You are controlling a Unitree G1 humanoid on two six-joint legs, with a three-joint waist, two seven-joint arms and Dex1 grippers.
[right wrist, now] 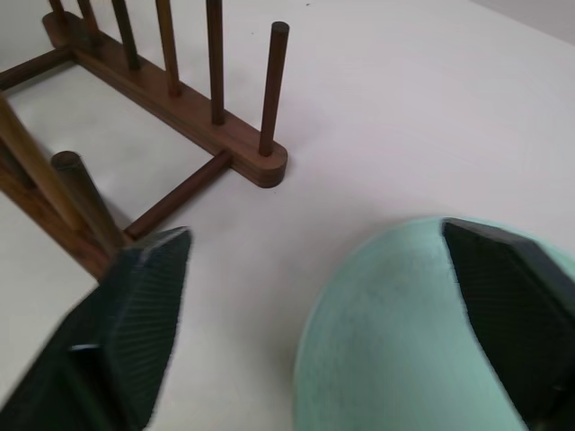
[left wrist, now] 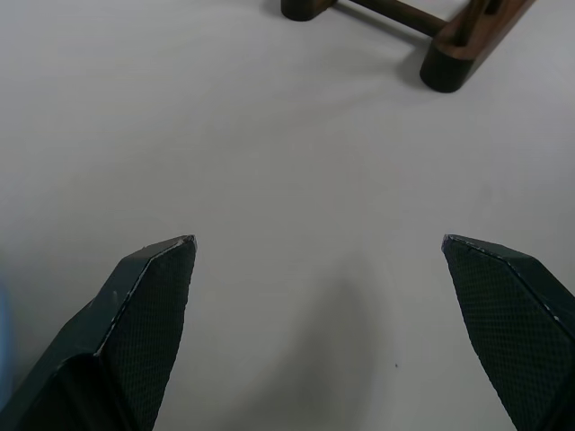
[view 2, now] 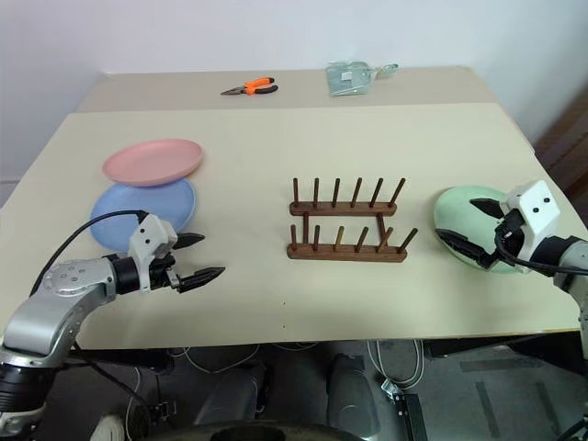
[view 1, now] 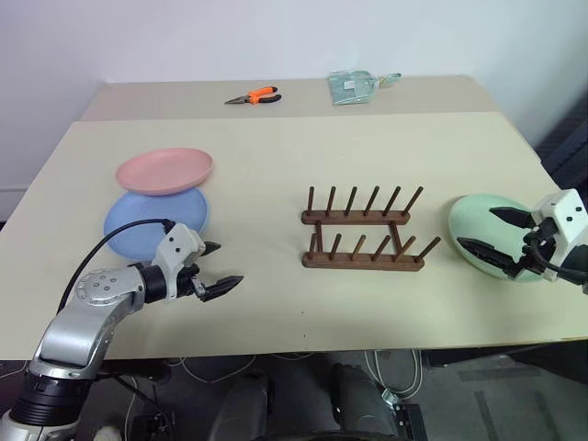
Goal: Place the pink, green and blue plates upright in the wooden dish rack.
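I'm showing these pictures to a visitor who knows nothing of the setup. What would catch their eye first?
Probably the empty wooden dish rack mid-table, and the plates lying flat: the pink plate overlapping the blue plate at the left, the green plate at the right. The right gripper hovers open over the green plate; the left gripper is open beside the blue one.

Empty wooden dish rack [view 1: 363,231] mid-tabletop — pink plate [view 1: 164,170] overlapping blue plate [view 1: 147,217] at left, green plate [view 1: 484,225] flat at right.
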